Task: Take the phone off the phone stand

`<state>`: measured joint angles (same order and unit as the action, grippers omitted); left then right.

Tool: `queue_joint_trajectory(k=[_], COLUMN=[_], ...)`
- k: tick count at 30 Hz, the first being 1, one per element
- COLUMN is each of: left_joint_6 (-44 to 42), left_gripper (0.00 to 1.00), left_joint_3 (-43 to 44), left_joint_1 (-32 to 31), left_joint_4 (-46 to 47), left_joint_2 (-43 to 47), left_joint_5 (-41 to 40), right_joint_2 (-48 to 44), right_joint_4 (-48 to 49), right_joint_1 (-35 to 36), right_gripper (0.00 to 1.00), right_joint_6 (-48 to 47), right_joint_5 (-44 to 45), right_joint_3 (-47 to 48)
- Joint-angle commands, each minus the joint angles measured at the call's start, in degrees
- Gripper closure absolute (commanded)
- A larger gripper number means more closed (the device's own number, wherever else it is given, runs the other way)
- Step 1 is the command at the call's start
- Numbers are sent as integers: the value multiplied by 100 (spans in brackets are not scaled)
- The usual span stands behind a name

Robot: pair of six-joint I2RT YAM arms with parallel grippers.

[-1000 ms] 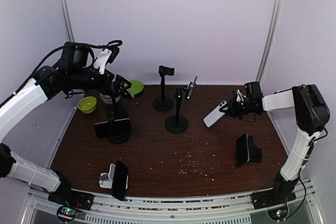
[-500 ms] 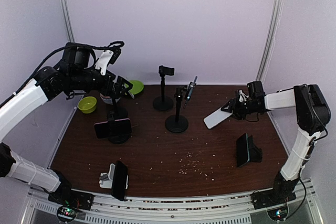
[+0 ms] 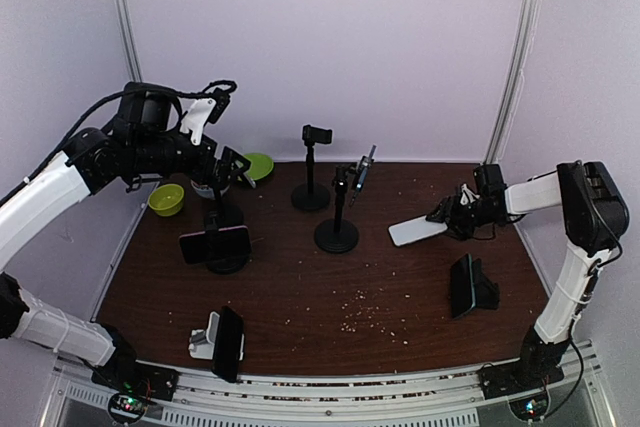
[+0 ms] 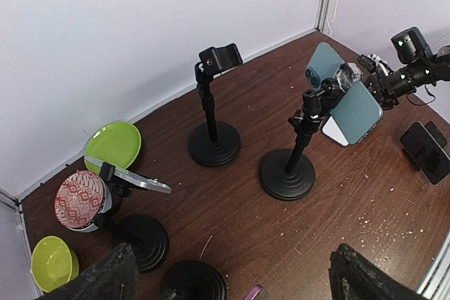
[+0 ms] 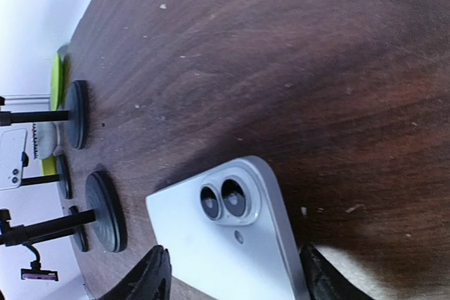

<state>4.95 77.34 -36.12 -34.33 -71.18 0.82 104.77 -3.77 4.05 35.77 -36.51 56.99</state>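
Observation:
A pale blue phone (image 3: 414, 230) lies flat on the table, camera side up, also showing in the right wrist view (image 5: 225, 244) and the left wrist view (image 4: 355, 114). My right gripper (image 3: 455, 217) is low at the phone's right end, jaws open, one finger on each side of it (image 5: 232, 275). The nearest phone stand (image 3: 337, 215) still carries a teal phone (image 4: 322, 64) in its clamp. My left gripper (image 3: 232, 165) hovers wide open above the left stands, with nothing between its fingers (image 4: 232, 279).
An empty stand (image 3: 311, 172) is at the back. A stand holding a dark phone (image 3: 215, 244) is at the left. A black phone leans on a desk stand (image 3: 465, 285) at the right, another on a white stand (image 3: 225, 342) near the front. A green plate (image 4: 112, 145), green bowl (image 3: 166, 199) and patterned cup (image 4: 79, 200) sit back left.
The right gripper lowered the pale phone from a raised tilt until it lay flat on the table, then opened its jaws. The left arm barely moved.

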Motion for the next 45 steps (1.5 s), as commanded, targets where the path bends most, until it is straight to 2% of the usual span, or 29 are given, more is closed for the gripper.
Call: queue_joint_trajectory(k=[1, 7, 17, 19, 20, 25, 31, 36, 40, 45], left_joint_6=[-137, -197, -413, -464, -468, -463, -54, 426, 461, 149], left_gripper=[3, 3, 3, 3, 3, 5, 6, 8, 8, 9], left_joint_3=[-50, -68, -220, -279, -296, -183, 515, 1266, 1713, 2505], left_joint_1=[-63, -138, -545, -672, -737, -1177, -1655, -1729, -1732, -1732], left_joint_4=[278, 269, 409, 482, 522, 677, 902, 1210, 1505, 1369], left_joint_2=[113, 100, -84, -162, -213, -668, -1600, -2493, -3028, -3620], left_joint_5=[-194, -289, -461, -481, -480, -373, -749, -923, -876, -757], right_joint_2=[-317, -768, -1854, -2152, -2323, -3090, -3882, -4459, -4739, -5159], right_joint_4=[-330, -643, -1584, -1689, -1724, -1597, -1356, -780, -762, -591], right_joint_1=[-52, -47, -37, -1, 37, 309, 678, 817, 861, 860], right_gripper=[36, 30, 20, 8, 6, 5, 5, 6, 6, 7], right_joint_6=[-72, -103, -602, -665, -701, -773, -590, -161, -182, -302], right_joint_5=[447, 596, 1579, 1678, 1716, 1662, 1499, 1274, 1052, 1137], right_joint_3=[-64, -239, -343, -388, -409, -541, -862, -1402, -1494, -1764])
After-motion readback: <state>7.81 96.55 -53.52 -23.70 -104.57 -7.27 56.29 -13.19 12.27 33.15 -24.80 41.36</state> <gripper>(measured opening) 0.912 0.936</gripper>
